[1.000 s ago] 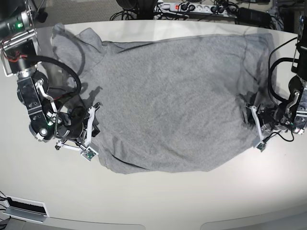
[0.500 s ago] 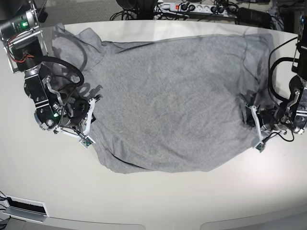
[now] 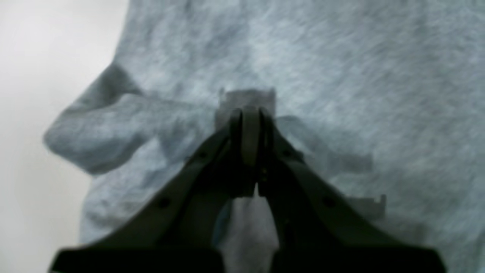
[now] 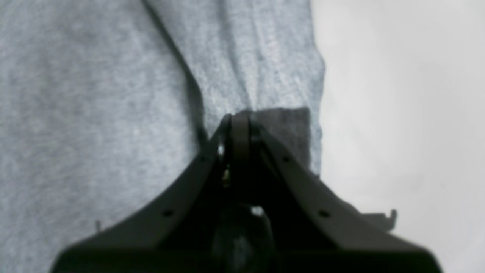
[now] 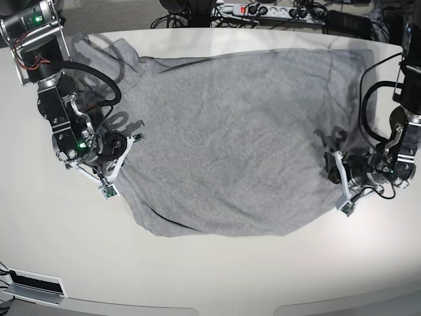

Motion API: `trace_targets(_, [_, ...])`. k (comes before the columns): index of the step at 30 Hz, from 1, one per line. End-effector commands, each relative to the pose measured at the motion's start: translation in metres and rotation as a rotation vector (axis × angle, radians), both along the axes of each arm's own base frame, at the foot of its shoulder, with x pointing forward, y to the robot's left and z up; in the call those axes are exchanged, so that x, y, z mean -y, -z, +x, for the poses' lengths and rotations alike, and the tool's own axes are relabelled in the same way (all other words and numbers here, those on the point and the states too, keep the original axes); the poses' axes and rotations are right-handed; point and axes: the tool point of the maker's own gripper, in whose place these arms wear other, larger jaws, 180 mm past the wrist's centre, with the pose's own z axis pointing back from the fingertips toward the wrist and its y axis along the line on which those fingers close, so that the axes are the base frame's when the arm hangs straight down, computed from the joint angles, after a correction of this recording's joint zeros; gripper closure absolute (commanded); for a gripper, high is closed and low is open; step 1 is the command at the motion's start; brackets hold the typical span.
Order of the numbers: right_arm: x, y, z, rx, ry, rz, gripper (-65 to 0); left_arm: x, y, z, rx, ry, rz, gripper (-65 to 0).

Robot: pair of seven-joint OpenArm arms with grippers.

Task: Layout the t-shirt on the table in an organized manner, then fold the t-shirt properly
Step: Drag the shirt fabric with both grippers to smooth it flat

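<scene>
Left gripper (image 3: 248, 113) jaws pressed together, pinching fold of shirt (image 5: 230, 138) at its edge. Right gripper (image 4: 237, 119) likewise closed on shirt hem beside bare table (image 5: 210, 276). Shirt spread plain side up across table centre, one grip at each side edge, sleeve bunched at far corner. No lettering or label legible. Tabletop glossy off-white; power strip (image 5: 276, 10) and cables behind far edge.
</scene>
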Motion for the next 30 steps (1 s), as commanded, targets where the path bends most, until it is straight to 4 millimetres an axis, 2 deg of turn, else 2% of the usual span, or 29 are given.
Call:
trace_targets(1, [0.042,0.022,-0.054,-0.221,0.045,-0.166,0.0,0.003,-0.019,0.020,0.062,0.004,-0.015,0.0])
trace_targets(8, [0.052,0.021,-0.060,-0.246,0.124,-0.199,0.0,0.036,-0.034,0.044,0.111,0.033,-0.058,0.0])
trace_targets(12, [0.064,0.016,-0.056,-0.238,0.191,-0.186,0.0,0.052,-0.044,0.056,0.130,0.076,-0.055,0.0])
trace_targets(18, [0.088,0.007,-0.061,-0.280,0.314,-0.153,0.0,0.071,-0.040,0.056,0.096,0.214,0.049,0.0])
trace_targets(22, [0.101,0.002,-0.069,-0.324,0.378,-0.137,0.0,0.072,-0.052,0.067,0.093,0.220,0.070,0.0])
trace_targets(26, [0.109,-0.001,-0.074,-0.349,0.414,-0.119,0.0,0.063,-0.070,0.077,0.052,0.178,0.087,0.0])
trace_targets(30, [0.100,-0.005,-0.057,-0.281,0.412,0.008,0.0,0.056,-0.085,0.077,-0.010,0.164,0.078,0.0])
